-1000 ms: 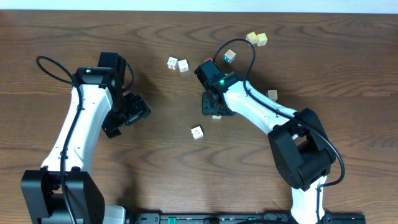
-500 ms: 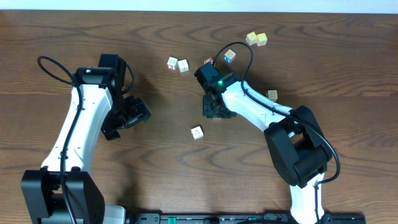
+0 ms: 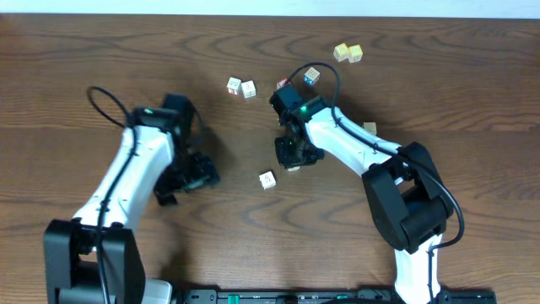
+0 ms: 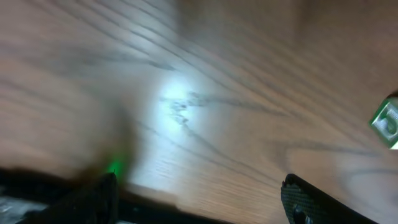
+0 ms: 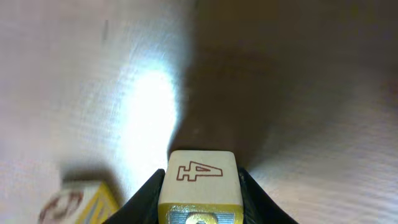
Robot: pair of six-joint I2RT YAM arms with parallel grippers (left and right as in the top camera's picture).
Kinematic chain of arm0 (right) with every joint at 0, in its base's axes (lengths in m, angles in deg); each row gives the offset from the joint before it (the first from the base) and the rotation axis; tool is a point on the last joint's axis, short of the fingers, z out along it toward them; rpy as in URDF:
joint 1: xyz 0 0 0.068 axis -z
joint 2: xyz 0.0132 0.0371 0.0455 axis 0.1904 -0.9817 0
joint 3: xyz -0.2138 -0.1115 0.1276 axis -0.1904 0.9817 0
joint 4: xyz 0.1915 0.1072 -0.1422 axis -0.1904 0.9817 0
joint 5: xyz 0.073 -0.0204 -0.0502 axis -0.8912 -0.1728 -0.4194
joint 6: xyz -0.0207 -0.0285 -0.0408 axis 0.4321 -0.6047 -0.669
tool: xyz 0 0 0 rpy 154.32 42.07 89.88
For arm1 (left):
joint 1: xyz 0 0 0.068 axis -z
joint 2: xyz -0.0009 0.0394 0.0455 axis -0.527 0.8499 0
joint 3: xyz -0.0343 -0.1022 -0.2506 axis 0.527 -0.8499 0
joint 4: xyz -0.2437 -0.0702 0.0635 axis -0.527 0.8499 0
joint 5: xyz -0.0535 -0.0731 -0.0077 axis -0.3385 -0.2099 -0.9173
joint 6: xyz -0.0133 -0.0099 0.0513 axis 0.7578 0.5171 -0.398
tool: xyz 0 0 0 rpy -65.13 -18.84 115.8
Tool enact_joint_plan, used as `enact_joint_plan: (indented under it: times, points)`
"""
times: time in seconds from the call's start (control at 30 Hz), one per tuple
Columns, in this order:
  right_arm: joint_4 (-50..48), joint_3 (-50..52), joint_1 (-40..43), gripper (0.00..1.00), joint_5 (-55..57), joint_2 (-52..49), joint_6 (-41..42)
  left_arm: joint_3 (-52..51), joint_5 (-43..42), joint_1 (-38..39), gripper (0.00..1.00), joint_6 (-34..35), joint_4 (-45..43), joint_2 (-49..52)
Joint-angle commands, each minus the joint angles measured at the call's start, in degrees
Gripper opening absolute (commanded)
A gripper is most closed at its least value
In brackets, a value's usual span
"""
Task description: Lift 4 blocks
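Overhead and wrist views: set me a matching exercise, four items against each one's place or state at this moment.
Column one:
1. left fingers
2. right fingers
3. lone cream block
4. yellow-green pair

Column two:
A. top right of the overhead view
B. closed on the block marked 4
C. open, holding nothing
D. lying free near the middle of the overhead view

Pairs: 1-C; 2-B; 3-D; 4-A

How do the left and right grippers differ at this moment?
The left gripper stands wide open, nothing between its fingers; the right gripper is shut on a cream block marked 4. The left hangs over bare wood; the right has another block beside it. Both point down at the table.
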Motion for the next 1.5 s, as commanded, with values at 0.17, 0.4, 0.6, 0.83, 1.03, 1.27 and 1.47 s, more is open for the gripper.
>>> enact_joint_plan:
  times: [0.17, 0.4, 0.6, 0.83, 1.03, 1.27, 1.47]
  points:
    - [3.9, 0.4, 0.5, 0.29, -8.8, -0.7, -9.6, -11.2, -5.7, 5.8, 0.84, 5.2, -12.7, -0.2]
    - [4.0, 0.4, 0.2, 0.30, -8.7, -0.7, -9.5, -14.9, -8.7, 8.0, 0.84, 6.0, -25.1, 0.1]
    - [1.9, 0.4, 0.1, 0.30, -8.8, -0.7, -7.7, -16.1, -9.5, 10.3, 0.83, 6.3, -30.6, 1.5]
    - [1.4, 0.4, 0.1, 0.30, -8.8, -0.7, -7.7, -16.2, -9.5, 11.9, 0.79, 6.7, -32.1, 3.4]
    - [1.4, 0.4, 0.1, 0.30, -8.8, -0.7, -7.7, -16.2, -9.4, 11.9, 0.76, 8.6, -34.8, 3.7]
    - [1.4, 0.4, 0.1, 0.30, -8.8, -0.7, -6.7, -16.2, -9.9, 11.9, 0.76, 9.4, -35.3, 6.1]
    - [1.4, 0.4, 0.1, 0.30, -8.8, -0.7, -6.7, -16.2, -9.9, 11.9, 0.72, 6.1, -36.0, 7.5]
